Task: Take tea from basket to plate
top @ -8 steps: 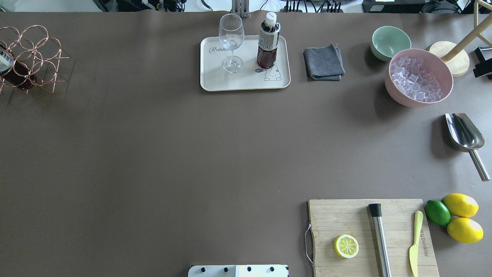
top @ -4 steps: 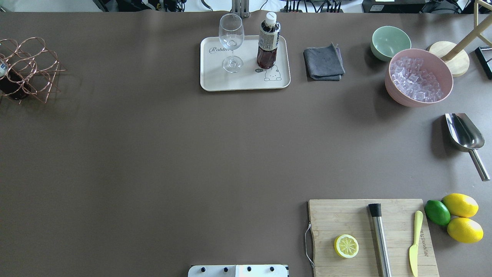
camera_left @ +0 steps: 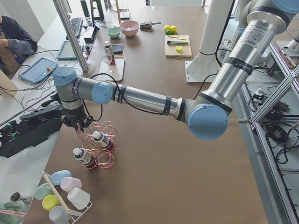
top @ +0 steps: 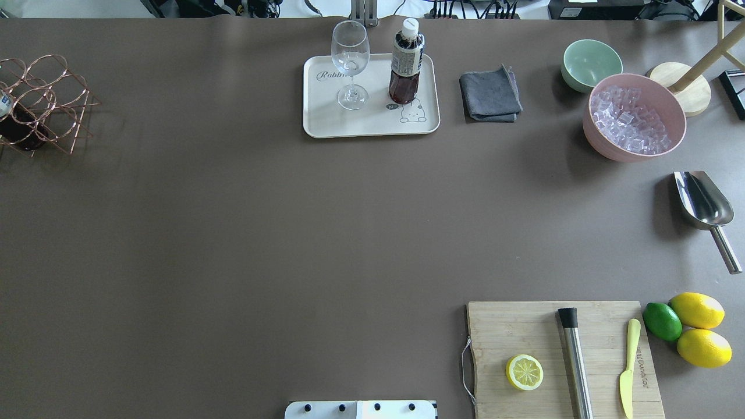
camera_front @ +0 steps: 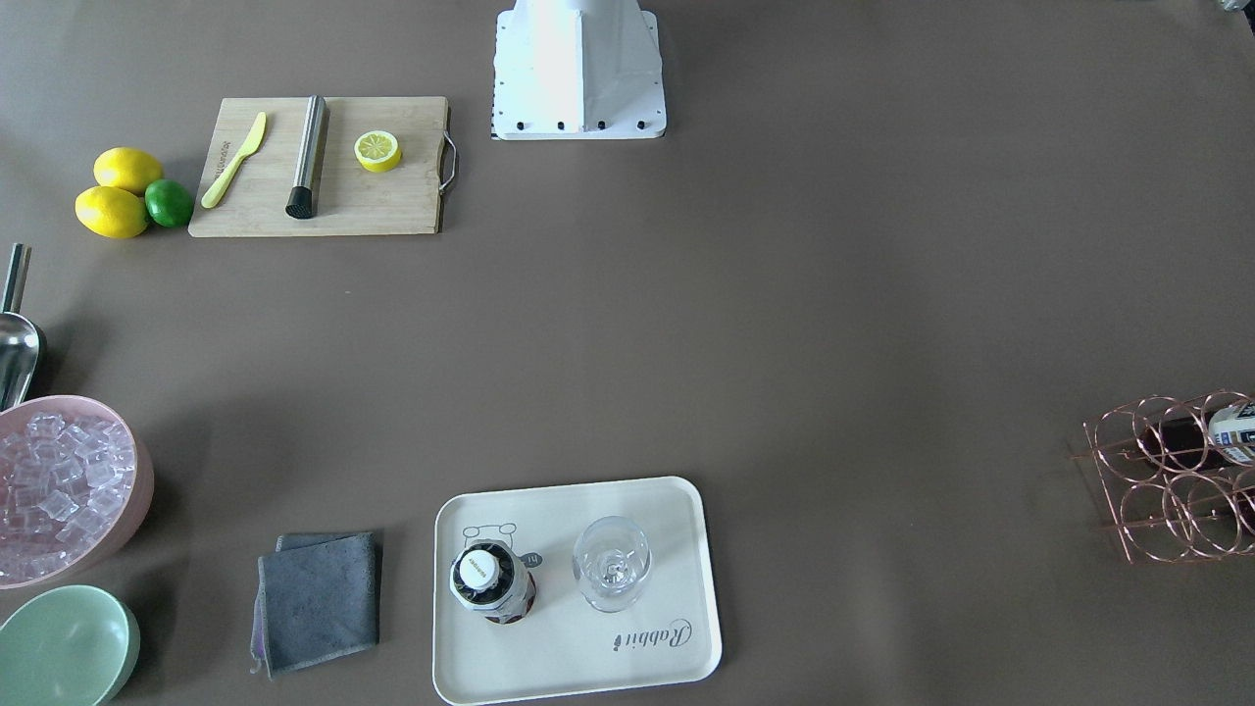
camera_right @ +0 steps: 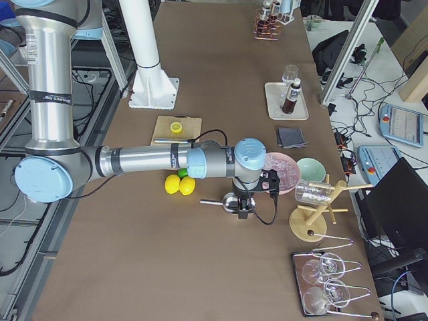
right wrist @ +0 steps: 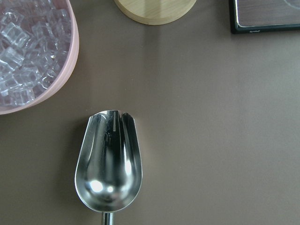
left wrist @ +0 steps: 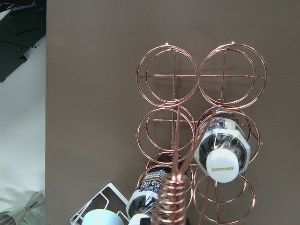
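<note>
One tea bottle (top: 405,64) stands upright on the cream plate (top: 326,119) beside a wine glass (top: 350,58); it also shows in the front view (camera_front: 490,580). The copper wire basket (top: 58,110) sits at the table's far left edge. The left wrist view looks down on it, with its coiled handle (left wrist: 171,201) and two more tea bottles (left wrist: 220,150) (left wrist: 147,201) in its cells. My left gripper (camera_left: 80,125) is at the basket's handle; it is shut on it. My right gripper (camera_right: 244,200) hangs over the metal scoop (right wrist: 108,164); I cannot tell whether it is open or shut.
A grey cloth (top: 490,94), a green bowl (top: 591,61) and a pink bowl of ice (top: 633,116) lie right of the plate. A cutting board (top: 524,326) with a lemon half, muddler and knife sits at the near right. A cup rack (camera_left: 60,196) stands beside the basket.
The basket has shifted a little toward the table's left edge and nearer the robot, then settled. The dark object at the overhead view's right edge has moved out of sight.
</note>
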You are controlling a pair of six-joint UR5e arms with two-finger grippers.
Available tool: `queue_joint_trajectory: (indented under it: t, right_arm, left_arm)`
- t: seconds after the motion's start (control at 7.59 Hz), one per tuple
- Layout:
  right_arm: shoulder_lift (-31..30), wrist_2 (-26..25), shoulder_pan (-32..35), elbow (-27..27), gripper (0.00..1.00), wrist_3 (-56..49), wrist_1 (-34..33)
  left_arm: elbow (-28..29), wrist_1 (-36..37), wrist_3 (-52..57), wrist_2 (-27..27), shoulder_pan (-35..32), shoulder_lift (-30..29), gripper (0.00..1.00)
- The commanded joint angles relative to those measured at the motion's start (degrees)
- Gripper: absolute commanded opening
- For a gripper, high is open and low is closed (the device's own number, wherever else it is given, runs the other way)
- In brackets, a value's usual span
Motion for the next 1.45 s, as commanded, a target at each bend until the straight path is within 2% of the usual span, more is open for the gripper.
queue_joint_trajectory:
  t: [0.0, 0.13, 0.26, 0.4, 0.66, 1.05, 1.32]
  right_arm:
    - [-0.27, 0.68, -0.27, -0.45, 1.0, 1.36, 0.05]
    - [-0.36, 0.69, -0.19, -0.37, 1.0, 1.28, 0.14]
    - [-0.36, 0.69, -0.19, -0.28, 1.0, 1.19, 0.05]
    - [-0.36, 0.69, -0.19, -0.19, 1.0, 1.27, 0.05]
    - [-0.45, 0.69, -0.19, -0.01, 1.0, 1.28, 0.05]
    - [-0.45, 0.69, -0.19, -0.01, 1.0, 1.28, 0.05]
    - [-0.45, 0.69, -0.19, -0.1, 1.0, 1.36, 0.14]
  left_arm:
    - [-0.64, 0.21, -0.08, -0.09, 0.0, -0.05, 0.0]
    - [-1.69, 0.74, -0.26, -0.09, -0.08, 0.03, 0.0]
    - [-2.57, 1.09, -0.87, -0.09, -0.08, 0.3, 0.17]
    - [-2.84, 2.14, -5.49, -0.26, -0.26, 0.38, 0.99]
    - [-4.86, 3.89, -7.02, -0.17, -0.52, 0.74, 0.98]
    - [-14.32, 21.0, -16.82, -0.52, -1.58, 1.17, 0.98]
    - [-19.69, 22.01, -23.61, -2.79, -1.58, 6.42, 0.98]
